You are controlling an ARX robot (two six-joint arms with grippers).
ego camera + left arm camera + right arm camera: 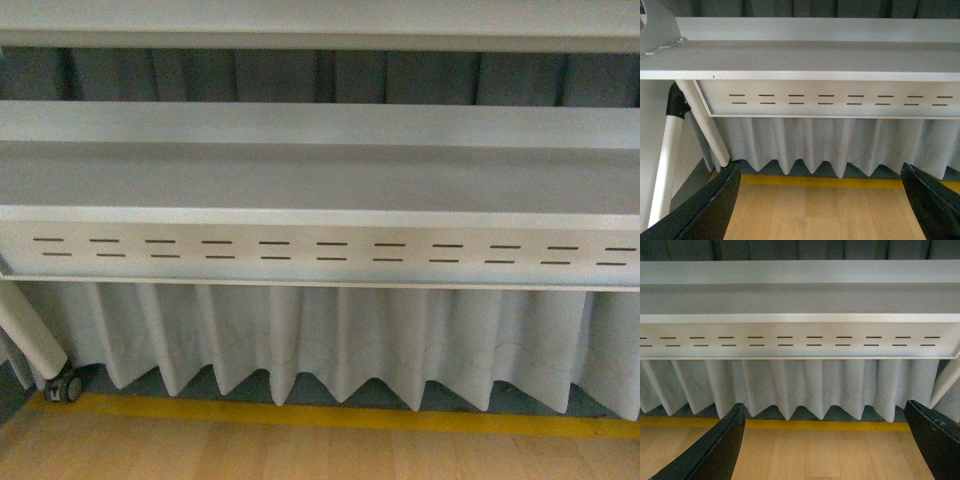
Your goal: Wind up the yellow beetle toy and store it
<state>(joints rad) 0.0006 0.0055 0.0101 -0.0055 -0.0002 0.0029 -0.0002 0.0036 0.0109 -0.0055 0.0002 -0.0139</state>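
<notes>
The yellow beetle toy is out of view in every frame. My left gripper [822,200] is open and empty, its black fingers [710,210] spread wide over bare wooden floor. My right gripper [825,442] is open and empty too, its black fingers [715,452] wide apart above the same floor. Neither arm shows in the front view.
A white table [320,180] with a slotted front panel [320,250] spans the front view, a grey shelf above it. A white pleated curtain [330,340] hangs below. A yellow floor stripe [330,418] borders the wooden floor [300,455]. A table leg with a caster [62,388] stands at the left.
</notes>
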